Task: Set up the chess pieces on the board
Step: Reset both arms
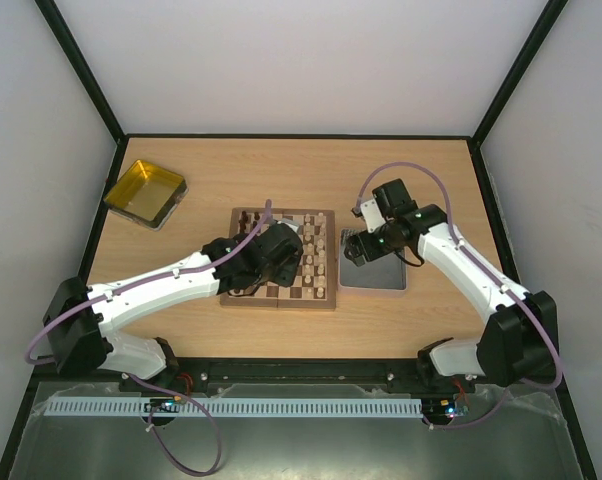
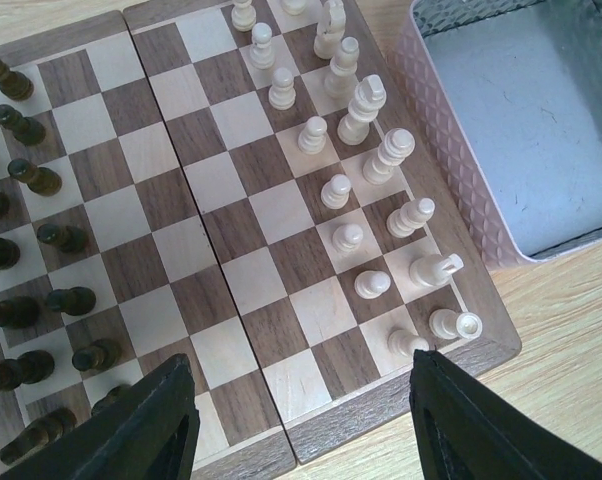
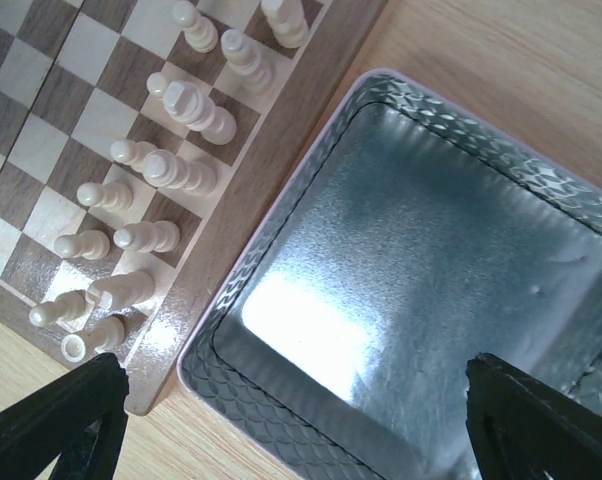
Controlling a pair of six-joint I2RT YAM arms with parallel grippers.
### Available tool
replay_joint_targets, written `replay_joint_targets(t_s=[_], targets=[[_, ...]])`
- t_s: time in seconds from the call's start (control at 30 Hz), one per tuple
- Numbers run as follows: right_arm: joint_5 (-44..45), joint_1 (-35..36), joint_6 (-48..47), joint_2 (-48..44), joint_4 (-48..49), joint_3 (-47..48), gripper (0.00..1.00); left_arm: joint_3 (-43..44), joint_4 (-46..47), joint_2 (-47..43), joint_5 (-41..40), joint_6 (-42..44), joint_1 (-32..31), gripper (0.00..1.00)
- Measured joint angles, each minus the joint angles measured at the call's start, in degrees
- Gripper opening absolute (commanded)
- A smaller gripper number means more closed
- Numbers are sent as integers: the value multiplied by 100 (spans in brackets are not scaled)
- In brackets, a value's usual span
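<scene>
The board [image 2: 236, 190] lies in the middle of the wooden table [image 1: 281, 165]. The pale pieces [image 2: 334, 190] stand on it in two rows, along the side next to the grey tray [image 3: 411, 260]. I count eight little pawns. A row of taller ones stands behind them at the rim, and the last one is cut off at the picture's edge. The dark pieces [image 2: 36, 178] stand along the other side. Some are out of sight, so I cannot count them.

My left arm [image 1: 161, 285] reaches low from its base across to the board. My left gripper [image 2: 301, 430] hangs over the middle of the board. Its two fingers [image 2: 141, 420] are partly open and hold nothing. My right arm [image 1: 471, 270] bends inward. My right gripper [image 3: 296, 430] hangs over the grey tray, its two fingers [image 3: 61, 420] spread wide, with nothing between them.

There is one board and two trays. The grey tray sits just beside the board. The yellow tray [image 1: 144, 190] sits well apart, at the far left corner. Pale walls [image 1: 281, 60] and black posts [image 1: 80, 65] stand around the table.
</scene>
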Motion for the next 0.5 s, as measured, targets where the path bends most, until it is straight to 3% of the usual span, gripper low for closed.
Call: replay_joint_targets(t_s=[0.5], targets=[[-389, 0, -144, 70, 0, -2, 85, 11, -162, -26, -4, -219, 0, 59]])
